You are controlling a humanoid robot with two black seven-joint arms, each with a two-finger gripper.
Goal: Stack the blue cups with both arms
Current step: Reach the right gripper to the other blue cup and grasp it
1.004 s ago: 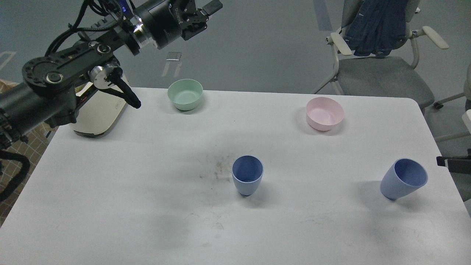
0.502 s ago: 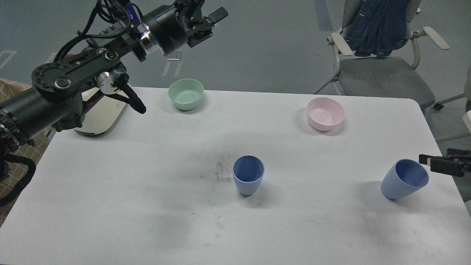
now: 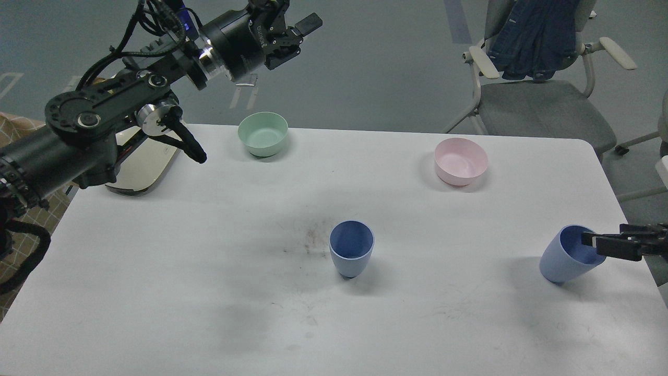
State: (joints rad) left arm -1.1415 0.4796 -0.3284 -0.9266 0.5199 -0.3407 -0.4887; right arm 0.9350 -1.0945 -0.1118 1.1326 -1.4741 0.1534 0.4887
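Standing upright near the middle of the white table (image 3: 156, 271), the central blue cup (image 3: 351, 255) has its long axis vertical, mouth up, narrow base down on the tabletop; a dark smudge (image 3: 312, 237) lies just to its left. The second blue cup (image 3: 569, 255) is well to the right of the central cup, close to the table's right edge. Its axis is vertical too, the mouth facing up, the base down on the tabletop.

Right gripper (image 3: 592, 241): reaches in from the right edge, well right of the central cup, its tip over the mouth of the second cup. Its jaws are apart; whether they touch the rim cannot be told. Half a second earlier the tip lay just outside that rim; it has since advanced leftward.

Left gripper (image 3: 297, 31): raised high, far up and left of the central cup, beyond the table's far edge. Its jaws stand apart with nothing between them. White lettering on its wrist is too small to read. Its pose is nearly unchanged.

Mint-green bowl (image 3: 262, 133): far side, up and left of the central cup.
Pink bowl (image 3: 461, 161): far side, up and right of it.
Cream device (image 3: 143, 164): far left, partly under the left arm.
Grey chair (image 3: 537, 107) with a blue garment (image 3: 537, 36): beyond the table.
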